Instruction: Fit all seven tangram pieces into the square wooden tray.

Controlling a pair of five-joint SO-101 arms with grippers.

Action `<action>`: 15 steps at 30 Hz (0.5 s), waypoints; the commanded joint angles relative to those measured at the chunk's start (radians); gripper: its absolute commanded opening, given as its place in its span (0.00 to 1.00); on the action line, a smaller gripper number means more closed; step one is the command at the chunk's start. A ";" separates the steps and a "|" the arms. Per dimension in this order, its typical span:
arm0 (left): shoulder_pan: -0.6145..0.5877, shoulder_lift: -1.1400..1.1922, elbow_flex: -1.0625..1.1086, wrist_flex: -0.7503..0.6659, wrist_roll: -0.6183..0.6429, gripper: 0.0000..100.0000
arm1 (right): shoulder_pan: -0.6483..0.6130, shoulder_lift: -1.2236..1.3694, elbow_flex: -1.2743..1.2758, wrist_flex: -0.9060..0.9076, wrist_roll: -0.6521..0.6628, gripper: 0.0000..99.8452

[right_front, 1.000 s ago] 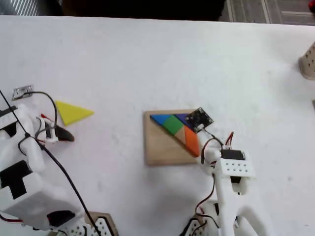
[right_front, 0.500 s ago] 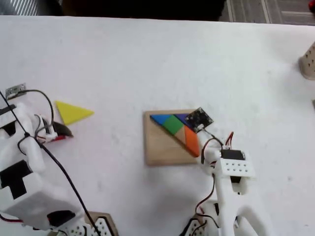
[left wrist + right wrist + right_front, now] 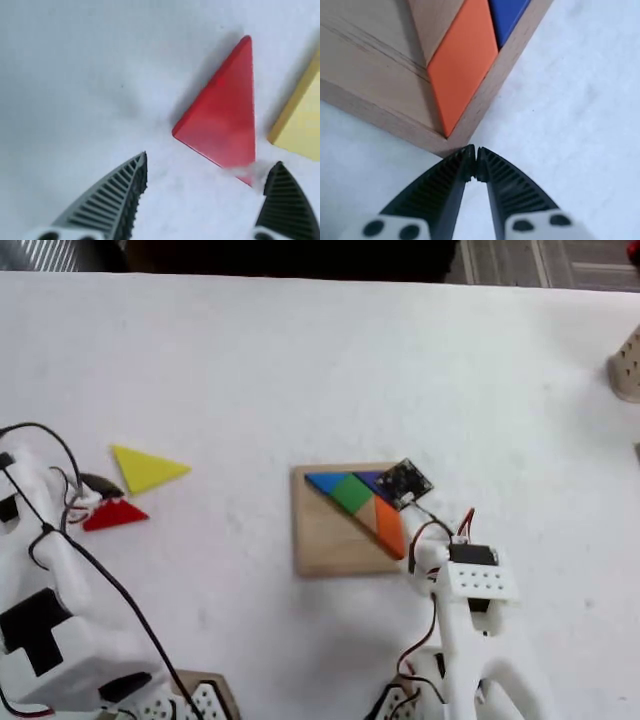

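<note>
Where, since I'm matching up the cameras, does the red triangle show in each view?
High view: red triangle lies at the left of the table, beside the yellow triangle, on its arm-base side.
Left wrist view: red triangle mid-picture, yellow triangle's edge close beside it.
Right wrist view: this camera faces a corner of the tray, away from that spot.
Shared landmark: the yellow triangle, in the high and left wrist views.

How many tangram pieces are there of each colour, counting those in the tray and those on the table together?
Yellow piece: 1
Red piece: 1
Light blue piece: 1
Green piece: 1
Dark blue piece: 1
Orange piece: 1
Wood-coloured piece: 1
Total: 7
</note>
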 commanded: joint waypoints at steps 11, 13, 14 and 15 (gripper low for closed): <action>-0.022 -0.047 0.057 -0.144 0.034 0.36 | -0.015 -0.021 -0.002 0.012 0.014 0.02; -0.022 -0.047 0.060 -0.163 0.064 0.36 | -0.015 -0.021 -0.002 0.012 0.014 0.02; -0.022 -0.045 0.061 -0.170 0.077 0.36 | -0.015 -0.021 -0.002 0.012 0.014 0.02; -0.022 -0.045 0.061 -0.175 0.080 0.36 | -0.015 -0.021 -0.002 0.012 0.014 0.02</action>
